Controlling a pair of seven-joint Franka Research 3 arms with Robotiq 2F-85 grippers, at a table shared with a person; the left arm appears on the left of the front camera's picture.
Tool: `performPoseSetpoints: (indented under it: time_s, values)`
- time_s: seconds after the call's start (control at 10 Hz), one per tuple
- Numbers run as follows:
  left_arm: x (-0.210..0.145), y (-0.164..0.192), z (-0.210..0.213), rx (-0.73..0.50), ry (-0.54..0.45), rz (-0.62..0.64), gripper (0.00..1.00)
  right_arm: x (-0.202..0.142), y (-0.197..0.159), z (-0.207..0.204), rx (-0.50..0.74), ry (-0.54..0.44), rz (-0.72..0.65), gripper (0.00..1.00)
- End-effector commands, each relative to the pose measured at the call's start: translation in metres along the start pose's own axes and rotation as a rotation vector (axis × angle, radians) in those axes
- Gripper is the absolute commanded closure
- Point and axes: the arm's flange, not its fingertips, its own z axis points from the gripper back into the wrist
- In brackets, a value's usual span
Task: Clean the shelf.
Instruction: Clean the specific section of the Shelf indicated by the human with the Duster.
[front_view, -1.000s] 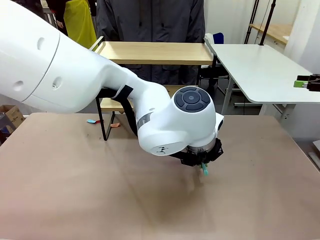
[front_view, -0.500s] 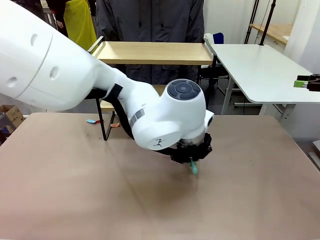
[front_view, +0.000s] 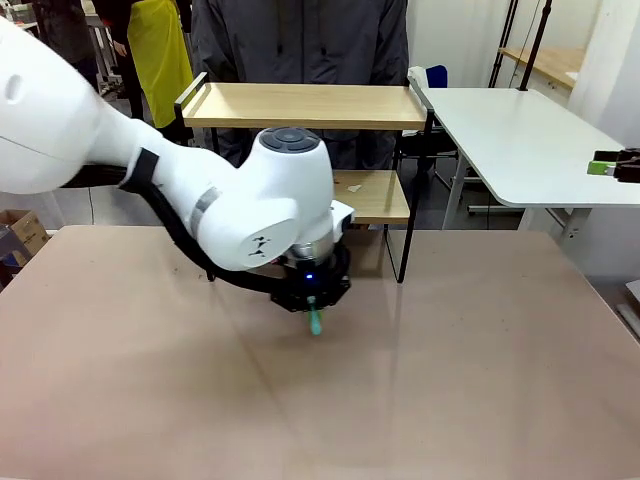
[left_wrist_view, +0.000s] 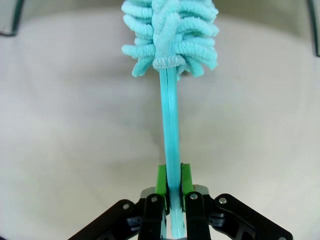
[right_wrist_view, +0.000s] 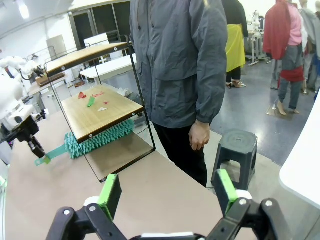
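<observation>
My left gripper (left_wrist_view: 173, 175) is clamped on the duster (left_wrist_view: 170, 30), on the near side of the shelf (front_view: 300, 105); my right gripper (right_wrist_view: 165, 192) stands wide apart.

The shelf (front_view: 300, 105) is showing pale, matt wooden boards in a thin black metal frame. The duster (left_wrist_view: 170, 30) is carrying a fluffy teal cloth head on a smooth plastic handle. The left pincer (left_wrist_view: 173, 172) is showing matt green pads (left_wrist_view: 161, 177). The beige surface (front_view: 480, 380) is giving off a faint sheen.
</observation>
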Motion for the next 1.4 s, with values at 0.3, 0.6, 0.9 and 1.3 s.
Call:
performPoseSetpoints:
  time_s: [0.3,0.6,0.9,1.3]
  values:
    - [-0.001,0.083,0.019,0.249,-0.022,0.090,0.87,0.002,0.002,-0.001,0.002,0.009,0.005,0.00]
    - [-0.004,0.084,0.034,0.190,-0.072,0.117,0.87,0.002,0.002,-0.001,0.002,0.009,0.005,0.00]
    - [0.002,0.088,0.031,0.250,-0.047,0.083,0.87,0.002,0.002,-0.001,0.002,0.009,0.005,0.00]
    - [-0.013,0.092,0.076,-0.154,-0.058,-0.184,0.87,0.002,0.002,-0.001,0.002,0.009,0.005,0.00]
